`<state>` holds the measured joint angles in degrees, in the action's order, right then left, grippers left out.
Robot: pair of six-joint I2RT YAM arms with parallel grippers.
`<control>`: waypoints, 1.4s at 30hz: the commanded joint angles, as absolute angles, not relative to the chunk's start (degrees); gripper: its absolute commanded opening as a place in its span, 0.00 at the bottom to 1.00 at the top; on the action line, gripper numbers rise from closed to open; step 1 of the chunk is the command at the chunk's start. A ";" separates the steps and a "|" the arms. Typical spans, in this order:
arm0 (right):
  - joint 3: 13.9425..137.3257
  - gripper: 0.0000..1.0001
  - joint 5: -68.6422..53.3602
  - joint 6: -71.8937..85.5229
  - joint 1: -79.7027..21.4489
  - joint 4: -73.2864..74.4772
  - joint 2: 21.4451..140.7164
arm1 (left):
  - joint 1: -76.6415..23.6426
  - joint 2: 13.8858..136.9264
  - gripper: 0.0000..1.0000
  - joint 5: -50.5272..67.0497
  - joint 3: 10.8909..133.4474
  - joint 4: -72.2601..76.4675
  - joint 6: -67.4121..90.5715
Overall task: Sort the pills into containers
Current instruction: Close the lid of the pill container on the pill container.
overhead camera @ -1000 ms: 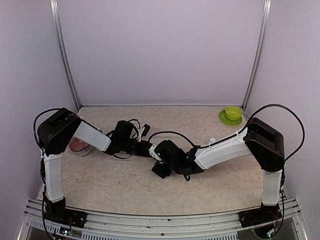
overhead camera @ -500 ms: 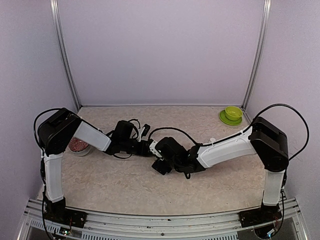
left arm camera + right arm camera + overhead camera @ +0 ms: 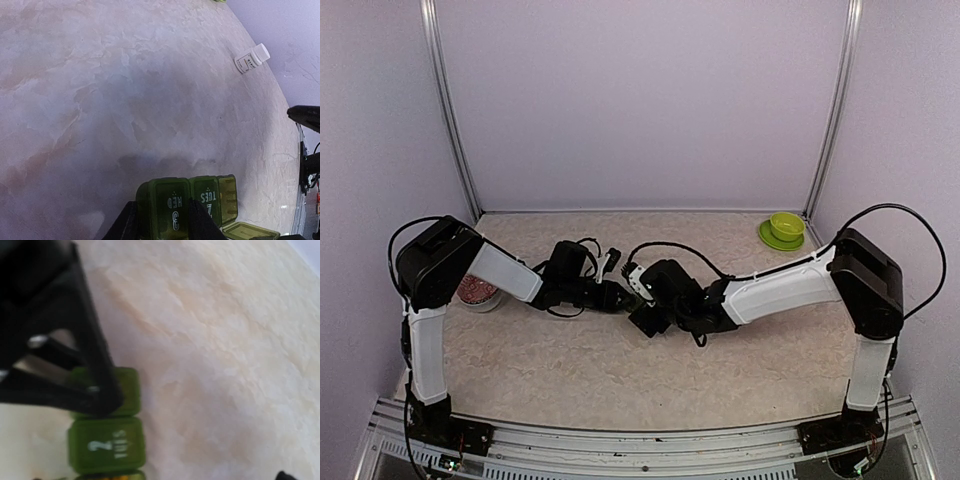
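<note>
The containers (image 3: 192,202) are a dark green strip of three joined compartments. My left gripper (image 3: 162,216) is shut on the end one, marked WED 3. The middle compartment (image 3: 107,445) reads TUES 2, and the lid (image 3: 250,231) of the third hangs open. In the top view the left gripper (image 3: 612,296) meets my right gripper (image 3: 642,318) mid-table, and the strip is hidden between them. The right gripper stands open just beside the strip, with one fingertip (image 3: 284,475) showing. A yellow-orange patch (image 3: 102,476) lies at the third compartment, too blurred to call pills.
A white pill bottle (image 3: 251,58) stands upright further out on the marbled table (image 3: 560,360). A lime-green bowl on a saucer (image 3: 783,230) stands at the back right corner. A round dish with speckled reddish contents (image 3: 475,292) sits by the left arm.
The right arm has raised its gripper a little and shifted it slightly. The left arm and the strip have stayed put.
</note>
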<state>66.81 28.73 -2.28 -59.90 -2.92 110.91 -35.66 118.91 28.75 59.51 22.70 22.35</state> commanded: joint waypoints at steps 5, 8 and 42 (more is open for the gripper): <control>66.08 1.00 22.40 2.52 -56.66 -1.65 108.44 | -36.08 122.26 0.31 27.79 58.93 16.79 21.36; 66.65 1.00 20.56 3.93 -55.49 -0.36 109.04 | -36.11 122.20 0.31 27.77 59.06 16.74 21.36; 65.26 0.55 -22.58 21.17 -40.71 -2.27 113.88 | -36.46 121.90 0.31 27.60 59.22 16.35 21.36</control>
